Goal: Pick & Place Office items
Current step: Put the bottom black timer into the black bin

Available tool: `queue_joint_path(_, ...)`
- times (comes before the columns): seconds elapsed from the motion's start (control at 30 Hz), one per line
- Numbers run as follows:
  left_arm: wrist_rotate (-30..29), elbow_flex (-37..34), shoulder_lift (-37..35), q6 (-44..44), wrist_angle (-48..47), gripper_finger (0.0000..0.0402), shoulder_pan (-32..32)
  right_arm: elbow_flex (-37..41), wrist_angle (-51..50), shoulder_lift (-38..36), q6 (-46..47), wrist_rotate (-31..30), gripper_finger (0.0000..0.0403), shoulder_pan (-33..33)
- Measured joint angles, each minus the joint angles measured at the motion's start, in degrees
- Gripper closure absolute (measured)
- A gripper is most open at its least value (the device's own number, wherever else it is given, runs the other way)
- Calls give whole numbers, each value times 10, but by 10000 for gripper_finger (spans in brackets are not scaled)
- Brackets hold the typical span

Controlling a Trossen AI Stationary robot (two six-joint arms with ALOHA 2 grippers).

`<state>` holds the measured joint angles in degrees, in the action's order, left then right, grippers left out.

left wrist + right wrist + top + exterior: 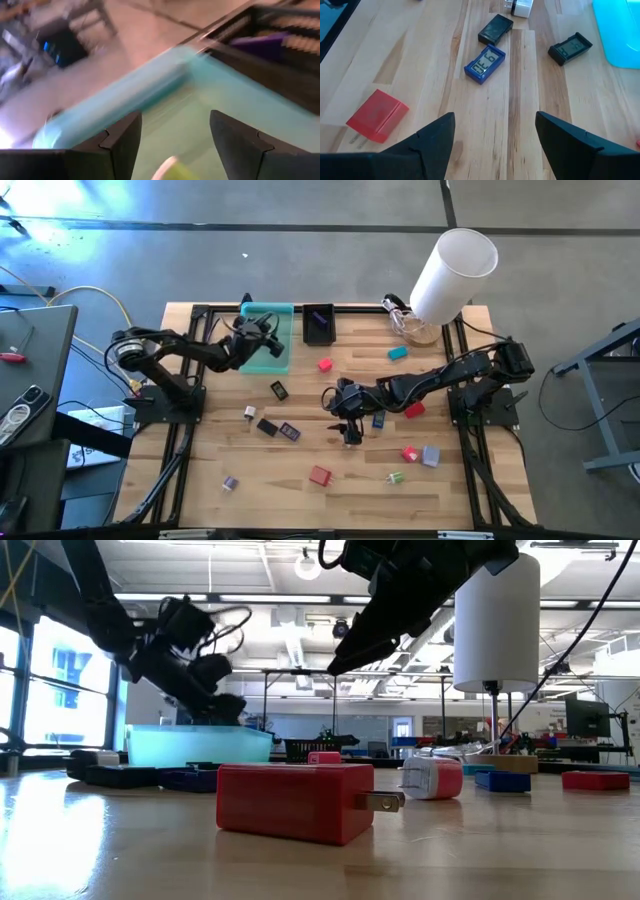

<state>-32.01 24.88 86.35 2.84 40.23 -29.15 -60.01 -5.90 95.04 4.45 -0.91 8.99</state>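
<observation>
Two black clocks, one blue clock, one red plug.

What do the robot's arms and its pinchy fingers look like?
Both arms are black and jointed, with thin dark cables running along them. The left gripper and right gripper each have two flat, dark, wedge-shaped fingers, with a small notch where they join. No markings show.

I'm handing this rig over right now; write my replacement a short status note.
Left hand: open, empty, over the teal tray; a pale yellow-green piece shows just below its fingers.
Right hand: open, empty, above mid-table, looking toward the blue clock.
On the wood: red plug block, two black clocks, a white plug, other small pieces.
Left to do: nearly all items remain unplaced.
</observation>
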Motion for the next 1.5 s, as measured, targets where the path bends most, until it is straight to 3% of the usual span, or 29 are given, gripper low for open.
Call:
queue_joint_path(0.23,0,0,-96,160,-40,173,115,0,-2,0,-2,0,137,0)
queue_joint_path(0.43,23,0,-187,158,-147,176,248,0,-3,0,-1,8,137,0)
queue_joint_path(0.53,62,0,-224,145,-201,177,308,0,-3,0,-1,14,137,0)
queue_joint_path(0.67,168,0,-254,112,-265,177,362,0,-2,0,2,25,137,0)
queue_joint_path(0.8,254,0,-268,57,-312,177,385,0,1,0,2,40,137,0)
queue_joint_path(1.0,335,0,-268,-11,-382,177,388,0,2,0,2,41,137,4)
queue_joint_path(1.33,337,0,-266,-59,-457,177,433,0,6,0,2,41,137,4)
queue_joint_path(1.5,312,0,-266,-123,-468,177,445,0,7,0,1,41,137,4)
